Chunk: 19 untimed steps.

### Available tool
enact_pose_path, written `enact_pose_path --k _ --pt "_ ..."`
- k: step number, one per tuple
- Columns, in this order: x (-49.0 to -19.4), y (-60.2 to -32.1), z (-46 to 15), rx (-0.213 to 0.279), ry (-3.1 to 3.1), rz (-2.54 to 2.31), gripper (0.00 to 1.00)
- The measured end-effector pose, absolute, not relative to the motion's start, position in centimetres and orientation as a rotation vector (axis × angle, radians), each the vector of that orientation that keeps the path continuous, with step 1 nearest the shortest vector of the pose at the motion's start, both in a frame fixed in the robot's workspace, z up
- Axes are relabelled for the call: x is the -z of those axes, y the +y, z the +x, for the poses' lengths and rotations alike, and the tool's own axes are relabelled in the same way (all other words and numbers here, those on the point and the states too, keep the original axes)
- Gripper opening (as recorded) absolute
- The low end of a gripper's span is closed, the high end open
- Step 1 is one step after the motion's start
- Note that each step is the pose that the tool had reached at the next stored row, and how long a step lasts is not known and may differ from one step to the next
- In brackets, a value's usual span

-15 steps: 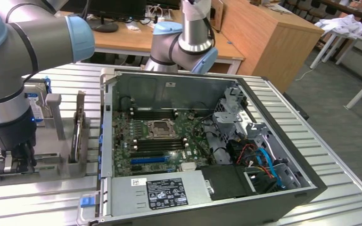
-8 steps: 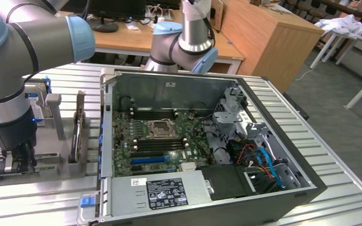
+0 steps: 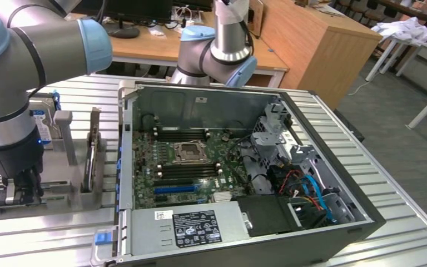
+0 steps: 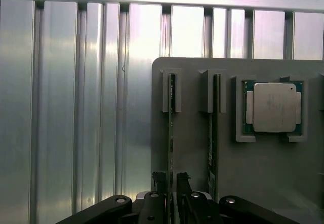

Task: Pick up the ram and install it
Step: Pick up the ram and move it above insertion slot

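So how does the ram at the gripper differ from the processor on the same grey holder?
The ram stands on its edge in a slot, a thin strip; the processor lies flat in a recess, a broad square with a silver lid. The ram's end lies at the gripper; the processor is apart from it. Both sit on the grey holder.

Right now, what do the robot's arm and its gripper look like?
The arm is made of thick silver-grey metal tubes, joined by rounded joints with light blue plastic caps and dark seams where the sections meet. The gripper is black, with angular linkage bars fastened by round silver bolts.
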<state>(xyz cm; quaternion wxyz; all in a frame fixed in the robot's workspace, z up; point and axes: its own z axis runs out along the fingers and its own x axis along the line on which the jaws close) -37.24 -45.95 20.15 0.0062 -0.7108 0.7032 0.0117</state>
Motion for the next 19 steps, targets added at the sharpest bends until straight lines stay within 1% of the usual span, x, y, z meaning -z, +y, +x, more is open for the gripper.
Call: enact_pose_path --k 10,12,13,19 --pt "-20.14 -45.95 -37.24 -0.037 2.201 -2.224 0.23" --pt "-20.14 -45.95 -37.24 -0.037 2.201 -2.224 0.21" --pt "-20.15 -45.95 -37.24 -0.037 2.201 -2.224 0.14" --pt "-20.15 -45.95 -37.24 -0.037 2.201 -2.224 0.14"
